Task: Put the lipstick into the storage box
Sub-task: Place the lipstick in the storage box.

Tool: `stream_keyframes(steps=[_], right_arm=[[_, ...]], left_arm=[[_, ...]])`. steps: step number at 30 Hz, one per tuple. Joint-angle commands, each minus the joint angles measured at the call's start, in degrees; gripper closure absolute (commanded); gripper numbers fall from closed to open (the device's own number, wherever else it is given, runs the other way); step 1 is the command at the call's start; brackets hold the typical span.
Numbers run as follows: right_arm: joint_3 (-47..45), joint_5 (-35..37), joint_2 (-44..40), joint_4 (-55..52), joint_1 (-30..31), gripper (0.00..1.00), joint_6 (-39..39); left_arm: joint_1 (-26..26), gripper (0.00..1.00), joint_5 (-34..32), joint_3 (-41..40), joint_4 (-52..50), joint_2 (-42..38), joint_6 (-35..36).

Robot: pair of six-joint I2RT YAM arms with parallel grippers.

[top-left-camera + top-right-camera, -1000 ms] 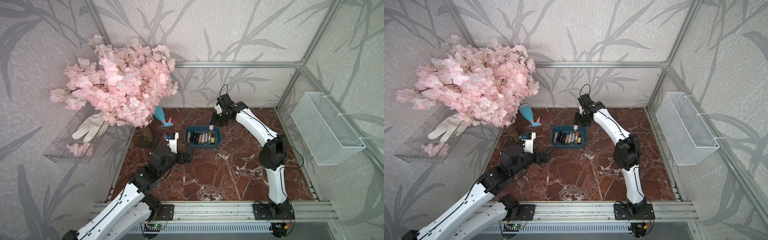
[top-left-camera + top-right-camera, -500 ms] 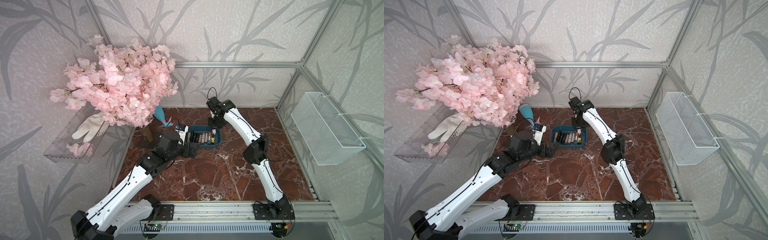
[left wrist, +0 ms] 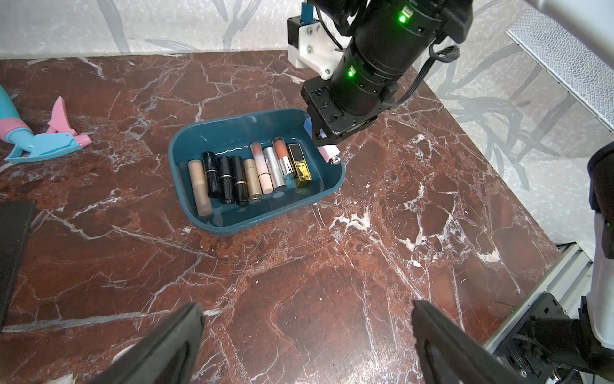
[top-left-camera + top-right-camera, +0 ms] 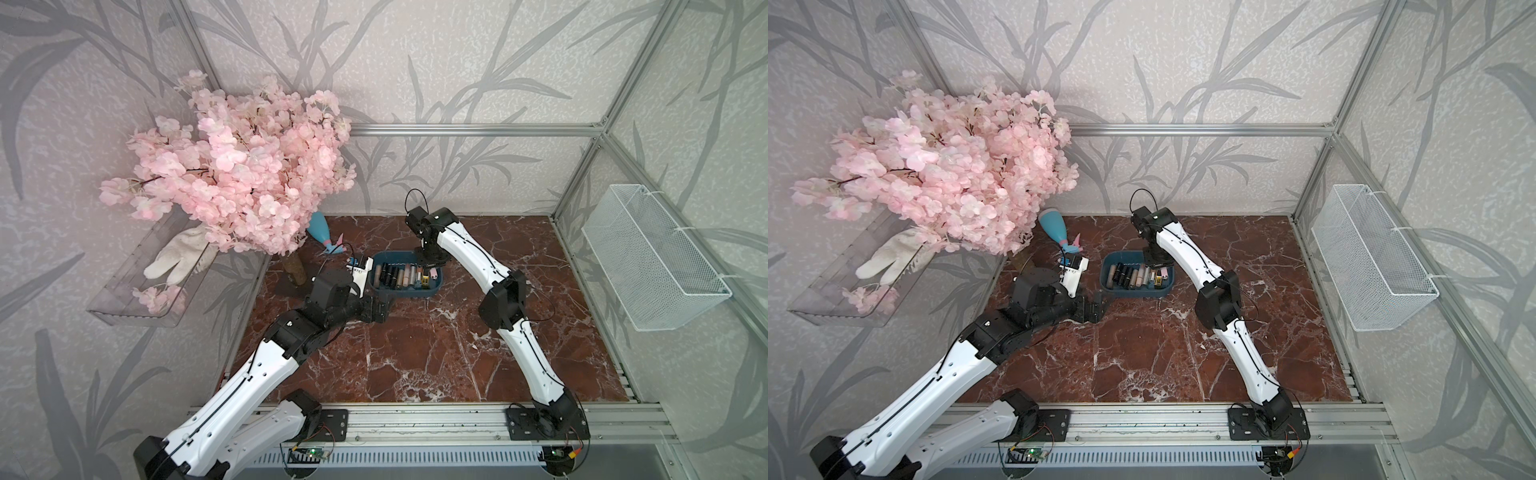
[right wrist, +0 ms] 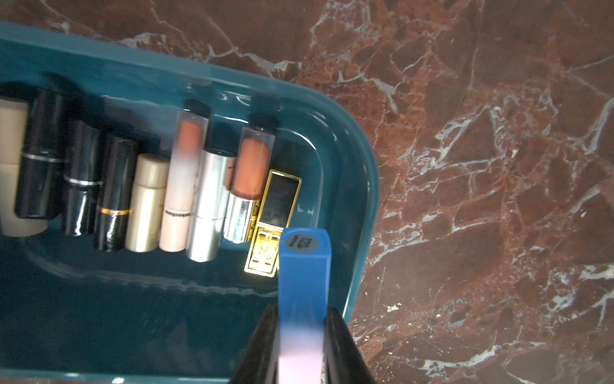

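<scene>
Inside the storage box (image 3: 252, 222) a row of lipsticks (image 3: 246, 176) fills the floor from one short end nearly to the other. It leaves only a narrow gap between the gold-and-black lipstick (image 5: 275, 216) and the end wall, and the right claw (image 5: 300, 316), clamped on a blue-and-pink lipstick (image 5: 304, 266), hangs over that end with the right arm (image 4: 469, 253) crossing above it. At the other short end the left arm (image 4: 328, 291) and the left claw (image 3: 307, 307), spread wide, stand just beside the box. A spray bottle (image 4: 320, 230) and a tree trunk (image 4: 296, 272) crowd the corner behind them, while the bench (image 4: 436, 357) in front and out to the right lies open.
</scene>
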Motion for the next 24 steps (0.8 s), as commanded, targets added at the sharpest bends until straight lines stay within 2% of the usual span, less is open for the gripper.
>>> stream_keyframes(steps=[1,24], right_arm=[[0.2,2.5,2.2,-1.5,0.2,0.79,1.7],[0.7,5.2,6.4,1.9,0.5,0.78,5.5]], left_arm=[[0.3,0.0,0.9,-0.3,-0.9,-1.1,0.6],[2.3,0.0,3.1,1.6,-3.2,-0.9,6.1]])
